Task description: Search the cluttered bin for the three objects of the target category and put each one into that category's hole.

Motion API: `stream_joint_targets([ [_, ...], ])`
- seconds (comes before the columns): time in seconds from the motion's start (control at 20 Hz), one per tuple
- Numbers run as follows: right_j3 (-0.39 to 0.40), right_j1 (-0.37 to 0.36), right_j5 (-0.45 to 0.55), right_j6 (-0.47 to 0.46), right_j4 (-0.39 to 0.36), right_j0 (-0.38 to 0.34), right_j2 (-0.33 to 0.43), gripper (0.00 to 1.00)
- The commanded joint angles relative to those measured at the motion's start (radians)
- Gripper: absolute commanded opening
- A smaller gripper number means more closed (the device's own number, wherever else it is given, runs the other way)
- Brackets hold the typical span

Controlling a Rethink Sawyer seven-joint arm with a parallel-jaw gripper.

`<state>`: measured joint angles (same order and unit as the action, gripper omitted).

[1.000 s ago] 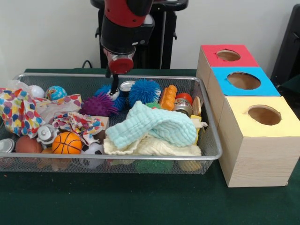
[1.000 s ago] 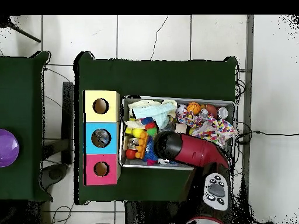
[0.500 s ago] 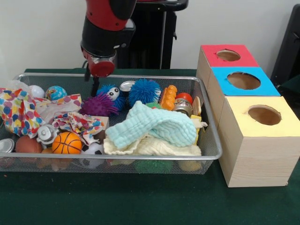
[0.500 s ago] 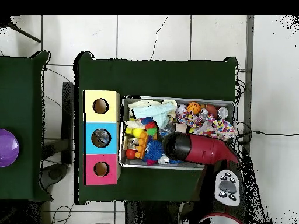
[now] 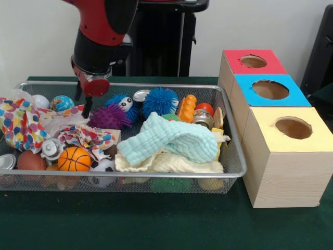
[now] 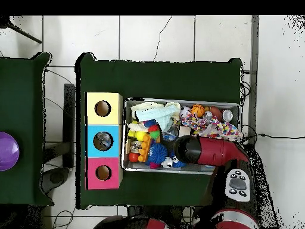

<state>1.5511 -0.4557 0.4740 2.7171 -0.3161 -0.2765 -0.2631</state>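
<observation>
A wire bin (image 5: pixel 229 130) holds a jumble of toys and cloths. My gripper (image 5: pixel 82 107) hangs low over its back left part, open and empty, just left of a purple spiky ball (image 5: pixel 109 117) and near a globe ball (image 5: pixel 62 102). A blue spiky ball with eyes (image 5: pixel 123 102) and a plain blue spiky ball (image 5: pixel 159 100) sit further right. A basketball (image 5: pixel 74 159) lies at the front left. In the overhead view the red arm (image 6: pixel 208 150) covers the gripper. Three wooden boxes stand beside the bin, with red (image 5: pixel 253 61), blue (image 5: pixel 270 89) and yellow (image 5: pixel 293 127) holed tops.
A light-blue cloth (image 5: pixel 171 138) over a cream cloth (image 5: pixel 166 162) fills the bin's front right. A polka-dot cloth (image 5: pixel 21 125) lies at the left. An orange toy (image 5: pixel 186 108), a red ball (image 5: pixel 205 108) and a metal tin (image 5: pixel 140 95) sit at the back.
In the front view the arm has swung left along the bin's back, from over the eyed blue ball to beside the purple one. Nothing was picked up.
</observation>
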Motion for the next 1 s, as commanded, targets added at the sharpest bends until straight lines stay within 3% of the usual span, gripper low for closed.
stream_joint_targets([
  [0.05, -0.107, 0.099, -0.112, -0.085, -0.096, -0.029, 0.073, 1.0],
  [0.6, -0.163, 0.225, -0.267, -0.022, -0.144, -0.05, 0.074, 1.0],
  [1.0, -0.157, 0.272, -0.331, -0.059, -0.133, -0.129, 0.172, 1.0],
])
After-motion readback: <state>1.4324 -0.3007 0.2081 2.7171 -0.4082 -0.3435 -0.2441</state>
